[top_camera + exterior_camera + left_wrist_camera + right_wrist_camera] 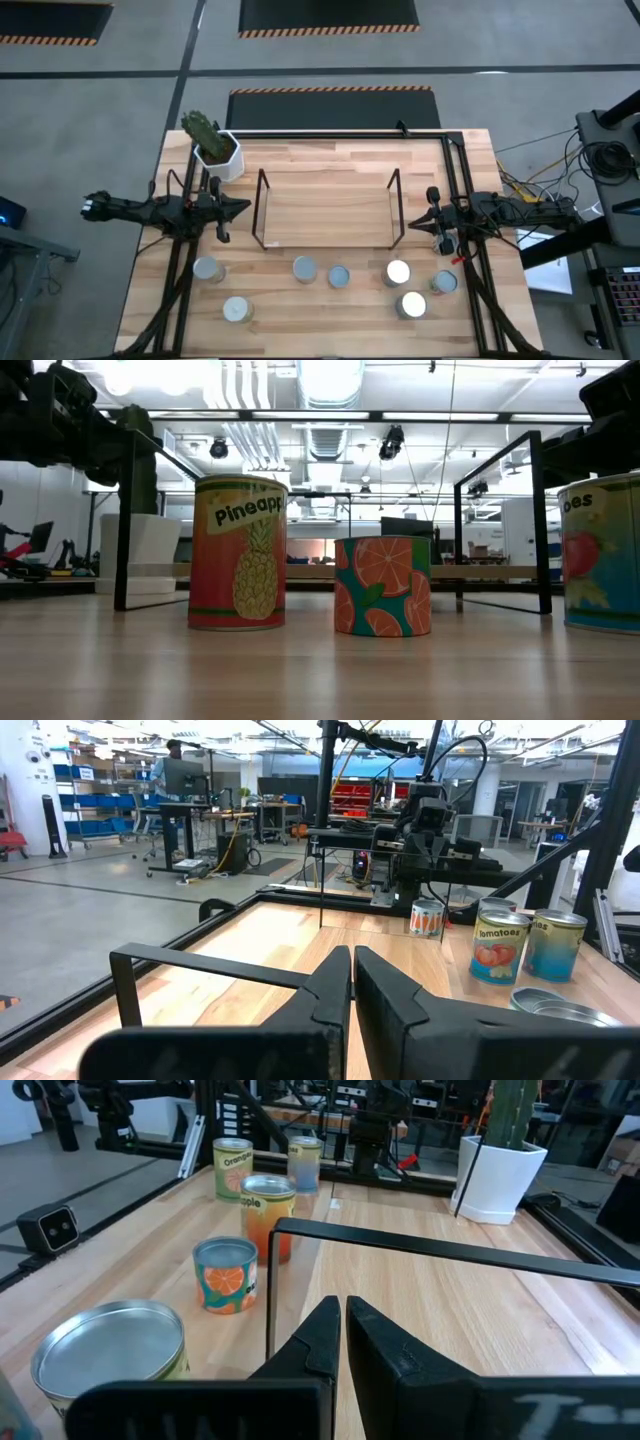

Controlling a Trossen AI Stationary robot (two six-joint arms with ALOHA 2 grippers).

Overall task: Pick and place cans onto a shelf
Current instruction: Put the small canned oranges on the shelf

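Several cans stand upright on their bases in a loose row along the near part of the table, among them one [304, 268] near the middle, one [237, 309] at the near left and one [411, 305] at the near right. The low view shows a pineapple can [238, 552] and a shorter orange can [383, 586]. The shelf [325, 205], a light-wood board with a black wire frame at each end, lies behind them with nothing on it. My left gripper [235, 210] [352, 982] hovers shut, level, just left of the shelf. My right gripper [415, 222] [340, 1330] hovers shut just right of it.
A white pot [218, 152] with a cactus stands at the table's far left corner, behind the shelf's left end. A black rail frame [455, 170] runs along the table's far and right sides. Between the shelf and the row of cans is bare wood [330, 250].
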